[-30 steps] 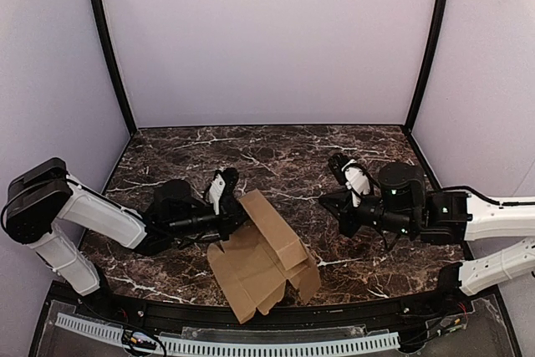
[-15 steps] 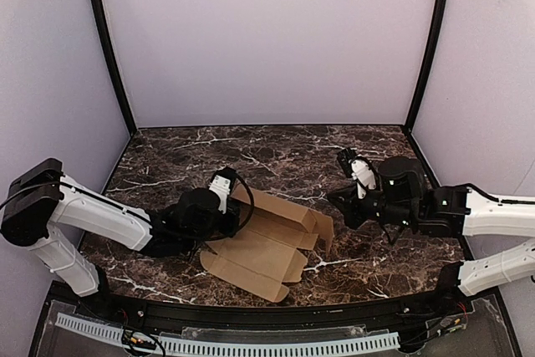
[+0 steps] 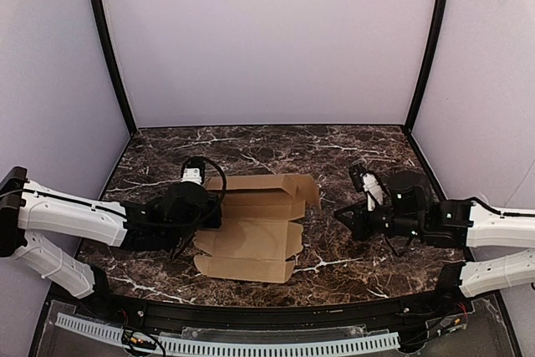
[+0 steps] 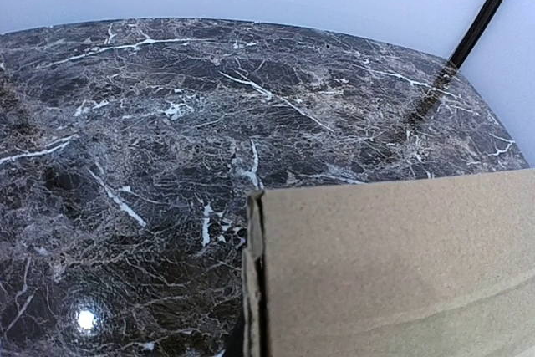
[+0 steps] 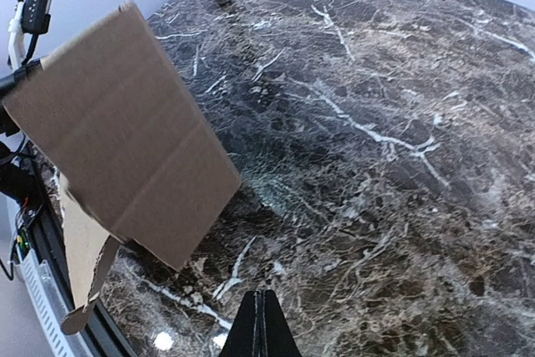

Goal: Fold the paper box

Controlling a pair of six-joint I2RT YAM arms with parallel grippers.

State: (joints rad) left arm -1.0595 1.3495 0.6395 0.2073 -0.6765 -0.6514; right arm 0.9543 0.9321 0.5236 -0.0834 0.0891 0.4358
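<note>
My left claw [image 3: 215, 209] is clamped shut on the left edge of the box [image 3: 251, 238]. In my left wrist view the cardboard fills the lower right corner, and its pinched edge shows as two layers. My fingers are hidden behind it.

The box is a plain brown blank with no print, spread out near the front middle of the table [image 3: 276, 146]. Its near panels are held up off the table, crossed by long creases, with notched tabs along their right edge. The far panel is tilted up off the marble and ends in a flap at its right corner. From my right wrist that raised panel shows two parallel creases, and a small rounded tab hangs below it.

My right claw [image 5: 261, 317] is closed on nothing, its tips pressed together. It is well above the marble, to the right of the box and apart from it.
</note>
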